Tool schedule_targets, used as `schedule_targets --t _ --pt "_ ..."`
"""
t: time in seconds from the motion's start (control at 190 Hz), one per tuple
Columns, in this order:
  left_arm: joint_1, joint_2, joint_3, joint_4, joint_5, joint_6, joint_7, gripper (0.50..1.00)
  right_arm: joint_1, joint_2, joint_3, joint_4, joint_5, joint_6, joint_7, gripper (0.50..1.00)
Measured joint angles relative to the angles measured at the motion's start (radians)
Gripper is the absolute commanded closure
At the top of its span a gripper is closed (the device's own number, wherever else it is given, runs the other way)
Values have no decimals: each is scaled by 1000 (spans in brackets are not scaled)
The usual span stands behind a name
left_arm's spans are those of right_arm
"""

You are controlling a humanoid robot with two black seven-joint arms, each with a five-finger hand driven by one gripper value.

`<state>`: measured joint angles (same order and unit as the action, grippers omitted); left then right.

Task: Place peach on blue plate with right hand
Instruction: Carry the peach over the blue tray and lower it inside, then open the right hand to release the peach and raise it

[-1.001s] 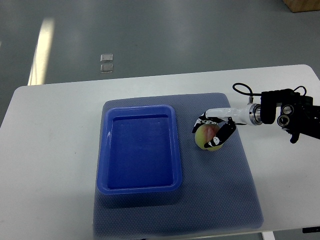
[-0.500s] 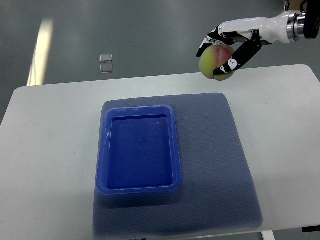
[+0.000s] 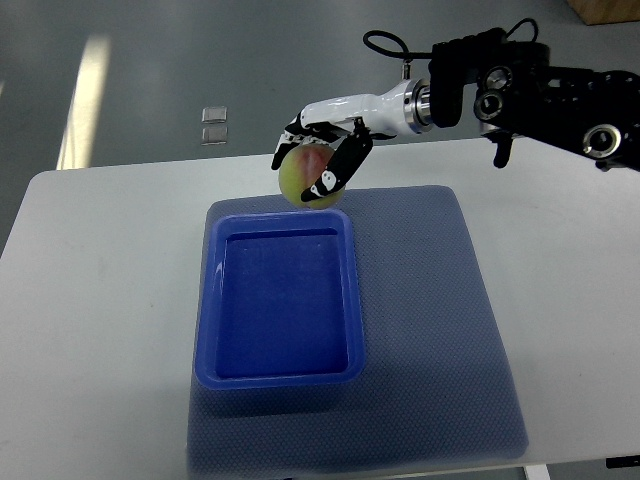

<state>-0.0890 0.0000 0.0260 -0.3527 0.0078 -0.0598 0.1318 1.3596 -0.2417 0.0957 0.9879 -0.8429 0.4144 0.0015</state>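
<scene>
Pickup's done: my right hand (image 3: 322, 150) has its fingers wrapped around the peach (image 3: 306, 172), held up over the blue plate (image 3: 208, 300)'s far edge. I've just got lowering and releasing left.

Floor (image 3: 250, 60) is a plain grey-green, kinda glossy, takes up the whole top part of the shot. There's a bright streak of light (image 3: 82, 100) reflecting on it at the left, running at a slant down to the table edge. A small pale square plate (image 3: 213, 124) sits in the floor, looks like two little tiles one above the other. Top right corner has a bit of something tan (image 3: 605, 10), could be a box, can't tell. The table (image 3: 90, 330) is white with rounded corners, and a blue-grey textured mat (image 3: 440, 340) lies on the middle of it.
</scene>
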Motion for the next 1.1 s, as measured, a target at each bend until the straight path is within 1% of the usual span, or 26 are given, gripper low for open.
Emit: schedule_targets --t 0.142,0.263,0.269,0.342,0.39,0.416,0.421,0.469,0.474,0.479,0.485,0.49,0.495,0.5,0.506,0.511,0.516,0.522,0.527,0.569,0.585,0.59,0.595,0.616,0.917,1.101 --pt "0 0 0 0 0 0 0 500 -98 143 -2 -101 -76 -25 0 1000" --pt "0 0 -1 3 0 0 0 500 -157 203 -2 -135 -114 -40 1 1000" --pt "0 0 -1 3 0 0 0 500 -159 204 -2 -135 -115 -41 1 981" --pt "0 0 -1 3 0 0 0 500 -179 221 -2 -143 -121 -48 1 928" --pt "0 0 -1 3 0 0 0 500 -192 228 -2 -146 -125 -50 1 918" --pt "0 0 -1 3 0 0 0 500 -197 231 -2 -148 -126 -50 2 901" --pt "0 0 -1 3 0 0 0 500 -198 232 -2 -148 -126 -51 2 887" --pt "0 0 -1 3 0 -1 0 500 -207 235 -2 -151 -127 -51 2 887" --pt "0 0 -1 3 0 -1 0 500 -207 235 -2 -152 -128 -52 2 764" --pt "0 0 -1 3 0 -1 0 500 -208 235 -1 -152 -128 -52 2 763" --pt "0 0 -1 3 0 -1 0 500 -208 235 -1 -152 -128 -52 2 732" --pt "0 0 -1 3 0 -1 0 500 -209 236 -1 -152 -128 -52 2 732" --pt "0 0 -1 3 0 -1 0 500 -209 236 -1 -153 -128 -52 2 706" --pt "0 0 -1 3 0 -1 0 500 -209 236 -1 -153 -128 -52 2 705" --pt "0 0 -1 3 0 -1 0 500 -210 236 -1 -153 -128 -52 2 685" --pt "0 0 -1 3 0 -1 0 500 -210 236 -1 -153 -128 -52 2 685" --pt "0 0 -1 3 0 -1 0 500 -211 236 -1 -154 -128 -52 2 665" --pt "0 0 -1 3 0 -1 0 500 -211 236 0 -154 -128 -52 2 664" --pt "0 0 -1 3 0 -1 0 500 -212 237 0 -155 -128 -52 2 650" --pt "0 0 -1 3 0 -1 0 500 -215 237 3 -158 -128 -53 2 628" --pt "0 0 -1 3 0 -1 0 500 -216 237 4 -159 -128 -53 2 603" --pt "0 0 -1 3 0 -1 0 500 -216 237 5 -160 -128 -53 2 603" --pt "0 0 -1 3 0 -1 0 500 -216 237 5 -160 -128 -53 3 589" --pt "0 0 -1 3 0 -1 0 500 -217 237 6 -161 -128 -53 3 579" --pt "0 0 0 3 0 -1 0 500 -205 211 22 -161 -115 -45 3 572" --pt "0 0 0 5 -1 0 0 500 -139 93 185 -151 -74 -26 5 572"
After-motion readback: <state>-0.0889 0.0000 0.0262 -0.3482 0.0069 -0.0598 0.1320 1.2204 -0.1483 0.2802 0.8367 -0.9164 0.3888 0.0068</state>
